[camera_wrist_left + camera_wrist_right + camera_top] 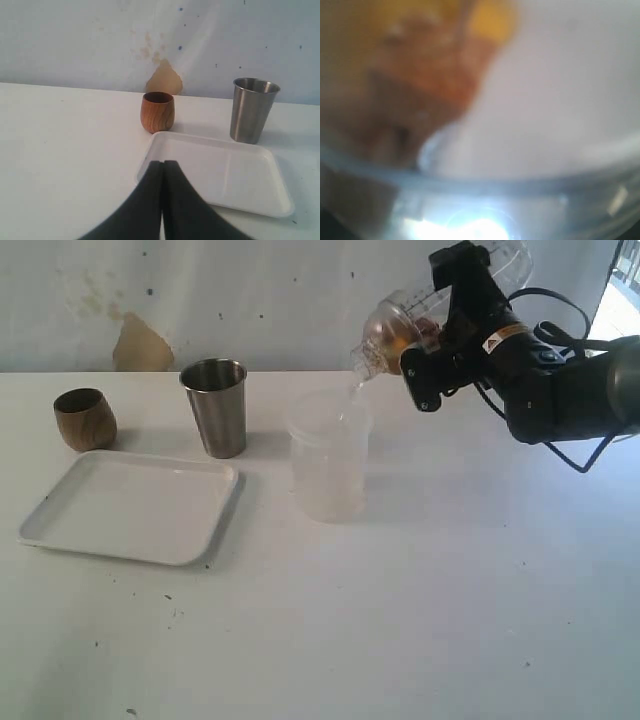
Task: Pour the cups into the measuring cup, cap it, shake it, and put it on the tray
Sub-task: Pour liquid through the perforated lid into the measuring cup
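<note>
My right gripper (440,328) has a wide grip on the clear measuring cup (452,288), holding it tilted high at the back right. Its lower end carries a clear dome lid (383,336), and orange-brown contents (404,340) lie against that end. The lid's neck points down at the frosted plastic cup (328,455) just below it. The right wrist view shows only blurred clear plastic (480,175) and an orange-brown mass (420,75). The wooden cup (84,419) and steel tumbler (215,407) stand upright behind the empty white tray (130,505). My left gripper (163,165) is shut and empty, hovering before the tray's (225,175) edge.
A white wall with a tan stain (140,345) closes off the back of the table. In the left wrist view the wooden cup (157,112) and the tumbler (252,109) stand just beyond the tray. Cables (575,455) hang from the right arm.
</note>
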### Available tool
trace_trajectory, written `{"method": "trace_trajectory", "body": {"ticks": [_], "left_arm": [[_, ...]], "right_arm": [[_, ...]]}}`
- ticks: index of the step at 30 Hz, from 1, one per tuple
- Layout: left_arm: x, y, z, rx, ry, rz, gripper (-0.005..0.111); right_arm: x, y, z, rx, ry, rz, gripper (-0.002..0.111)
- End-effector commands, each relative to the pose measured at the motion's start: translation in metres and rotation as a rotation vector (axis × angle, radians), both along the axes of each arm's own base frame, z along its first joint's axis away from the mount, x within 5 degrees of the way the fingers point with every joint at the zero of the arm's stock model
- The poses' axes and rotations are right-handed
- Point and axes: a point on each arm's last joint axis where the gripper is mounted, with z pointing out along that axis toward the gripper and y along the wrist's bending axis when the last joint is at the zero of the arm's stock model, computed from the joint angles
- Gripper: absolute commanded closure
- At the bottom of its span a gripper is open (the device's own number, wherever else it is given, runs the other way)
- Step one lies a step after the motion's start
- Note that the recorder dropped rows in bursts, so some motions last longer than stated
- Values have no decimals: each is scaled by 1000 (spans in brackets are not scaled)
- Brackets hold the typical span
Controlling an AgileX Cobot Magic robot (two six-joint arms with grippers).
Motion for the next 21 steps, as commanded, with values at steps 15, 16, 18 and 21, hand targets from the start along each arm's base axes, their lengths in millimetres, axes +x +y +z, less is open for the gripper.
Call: {"method": "trace_trajectory", "body": {"ticks": [15,16,18,21], "left_arm": [[0,0,0,-3,-11,-1,107],[0,0,0,-3,-11,-1,107],[0,0,0,-3,-11,-1,107],[0,0,0,-3,-11,-1,107]], "right_arm": [[-2,4,21,-56,-124,44,108],[-2,4,21,-56,-124,44,108],[-2,4,21,-56,-124,44,108],[-2,4,21,-56,-124,44,108]]}}
